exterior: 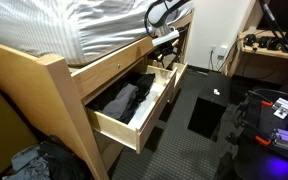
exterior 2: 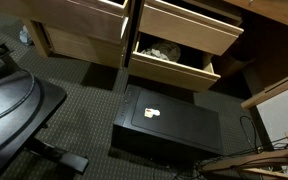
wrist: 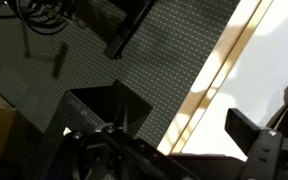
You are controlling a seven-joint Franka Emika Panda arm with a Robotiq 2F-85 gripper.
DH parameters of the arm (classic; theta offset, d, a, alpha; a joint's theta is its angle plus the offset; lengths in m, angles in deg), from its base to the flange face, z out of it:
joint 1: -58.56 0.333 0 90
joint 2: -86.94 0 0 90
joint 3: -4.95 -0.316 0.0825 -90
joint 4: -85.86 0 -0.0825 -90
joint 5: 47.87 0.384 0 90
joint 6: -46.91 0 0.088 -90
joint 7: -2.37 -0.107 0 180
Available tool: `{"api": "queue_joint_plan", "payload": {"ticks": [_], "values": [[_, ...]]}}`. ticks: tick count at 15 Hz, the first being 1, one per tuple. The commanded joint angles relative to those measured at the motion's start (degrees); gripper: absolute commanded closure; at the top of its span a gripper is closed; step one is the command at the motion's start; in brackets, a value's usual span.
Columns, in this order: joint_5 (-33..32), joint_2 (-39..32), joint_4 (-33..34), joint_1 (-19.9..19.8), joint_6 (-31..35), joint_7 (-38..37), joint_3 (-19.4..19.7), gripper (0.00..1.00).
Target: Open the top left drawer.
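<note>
The top left drawer [exterior: 124, 125] is the wide pale-wood drawer under the bed. It stands pulled far out in an exterior view, with dark clothes [exterior: 124, 100] in its deep box. My gripper [exterior: 165, 40] hangs beyond it, by the bed rail and above the narrower drawer [exterior: 170, 76], apart from the wide drawer. In the wrist view the gripper [wrist: 169, 125] is open and empty. A light-wood edge [wrist: 209, 85] and a white surface run between its fingers, above dark carpet.
A black box [exterior: 206, 115] [exterior 2: 169, 125] lies on the carpet before the drawers. A pulled-out drawer with pale clutter [exterior 2: 174, 55] shows in an exterior view. The mattress [exterior: 94, 25] overhangs the frame. A desk with cables [exterior: 269, 45] and dark equipment [exterior 2: 14, 105] stand nearby.
</note>
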Motion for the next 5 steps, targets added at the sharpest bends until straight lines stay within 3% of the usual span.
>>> {"api": "queue_joint_plan", "payload": {"ticks": [1,5], "values": [[-0.4,-0.1,0.2,-0.4,-0.1,-0.2,-0.6,0.0],[-0.1,-0.1,0.2,-0.5,0.0,-0.2,-0.7,0.0]]}}
